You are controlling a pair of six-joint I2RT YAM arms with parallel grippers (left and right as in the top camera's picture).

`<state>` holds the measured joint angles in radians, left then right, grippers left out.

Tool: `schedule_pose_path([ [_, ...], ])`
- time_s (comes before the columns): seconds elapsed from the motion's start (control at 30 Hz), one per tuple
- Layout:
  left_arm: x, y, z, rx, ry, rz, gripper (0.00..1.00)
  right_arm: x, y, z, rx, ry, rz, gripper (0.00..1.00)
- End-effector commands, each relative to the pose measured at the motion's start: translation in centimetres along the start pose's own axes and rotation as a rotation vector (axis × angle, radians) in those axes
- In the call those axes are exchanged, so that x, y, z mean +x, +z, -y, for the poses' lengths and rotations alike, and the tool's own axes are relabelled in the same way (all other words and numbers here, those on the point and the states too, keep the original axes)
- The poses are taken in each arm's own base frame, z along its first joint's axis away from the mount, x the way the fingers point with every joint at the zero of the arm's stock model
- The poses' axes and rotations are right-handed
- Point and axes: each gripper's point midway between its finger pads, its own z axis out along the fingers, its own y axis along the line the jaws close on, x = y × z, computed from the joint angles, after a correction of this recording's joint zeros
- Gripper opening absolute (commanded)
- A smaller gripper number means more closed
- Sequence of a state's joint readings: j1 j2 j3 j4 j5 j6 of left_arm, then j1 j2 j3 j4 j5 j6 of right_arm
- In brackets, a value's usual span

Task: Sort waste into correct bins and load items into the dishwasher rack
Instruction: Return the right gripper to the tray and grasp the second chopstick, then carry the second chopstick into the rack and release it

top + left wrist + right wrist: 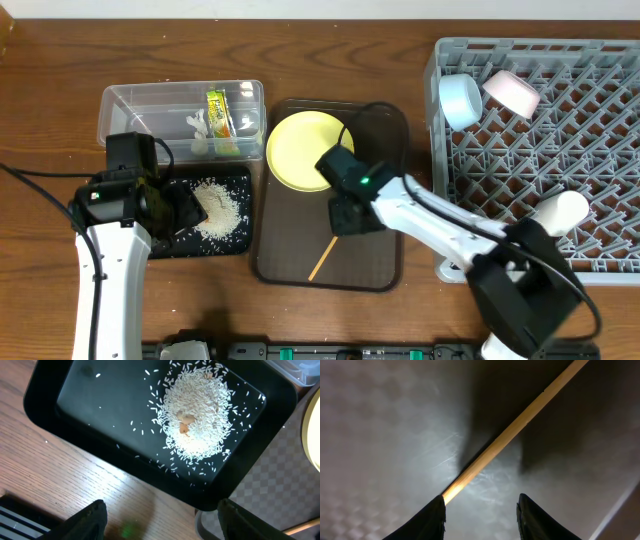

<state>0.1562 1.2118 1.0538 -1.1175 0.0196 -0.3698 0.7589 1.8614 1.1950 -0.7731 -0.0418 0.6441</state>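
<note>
A wooden chopstick [322,262] [520,422] lies on the dark brown serving tray [375,265] below the round yellow plate [300,150]. My right gripper [350,215] [480,515] hovers low over it, jaws open; the chopstick's near end runs under the left fingertip [432,515], not between the jaws. My left gripper [185,212] [162,527] is open and empty at the edge of the black tray [235,245] [75,405] that holds the rice [220,208] [197,415]. The clear tub [120,105] holds the green-yellow wrapper [218,112] and white scraps [198,132].
The grey dishwasher rack [590,150] fills the right side, with a light blue bowl [460,100], a pink bowl [512,92] and a white cup [560,212] in it. My right arm reaches from the rack's front corner across the brown tray.
</note>
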Motion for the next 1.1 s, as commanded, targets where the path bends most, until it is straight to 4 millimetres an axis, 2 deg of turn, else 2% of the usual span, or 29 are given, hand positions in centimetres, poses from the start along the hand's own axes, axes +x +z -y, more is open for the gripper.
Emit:
schedule_pose_path([
  [0.0,0.0,-0.1,-0.2,-0.003,-0.013,0.007,0.74,0.2,1.3,-0.2,0.039,0.047,0.001,0.44],
  [0.17,0.0,-0.1,-0.2,-0.003,-0.013,0.007,0.74,0.4,2.1,-0.1,0.051,0.048,-0.013,0.38],
  [0.33,0.0,-0.1,-0.2,-0.003,-0.013,0.007,0.74,0.2,2.1,0.2,0.052,0.057,-0.012,0.22],
  [0.5,0.0,-0.1,-0.2,-0.003,-0.013,0.007,0.74,-0.5,1.9,1.8,0.064,0.105,-0.020,0.03],
  [0.7,0.0,-0.1,-0.2,-0.003,-0.013,0.007,0.74,-1.8,1.1,3.9,0.067,0.142,-0.014,0.01],
  [0.8,0.0,-0.1,-0.2,-0.003,-0.013,0.007,0.74,-2.9,-0.5,4.6,0.051,0.106,0.015,0.01],
  [0.87,0.0,-0.1,-0.2,-0.003,-0.013,0.007,0.74,-3.8,-2.3,5.2,0.031,0.068,0.049,0.01],
  [1.07,0.0,-0.1,-0.2,-0.003,-0.013,0.007,0.74,-6.0,-9.4,8.0,-0.011,-0.019,0.199,0.01],
])
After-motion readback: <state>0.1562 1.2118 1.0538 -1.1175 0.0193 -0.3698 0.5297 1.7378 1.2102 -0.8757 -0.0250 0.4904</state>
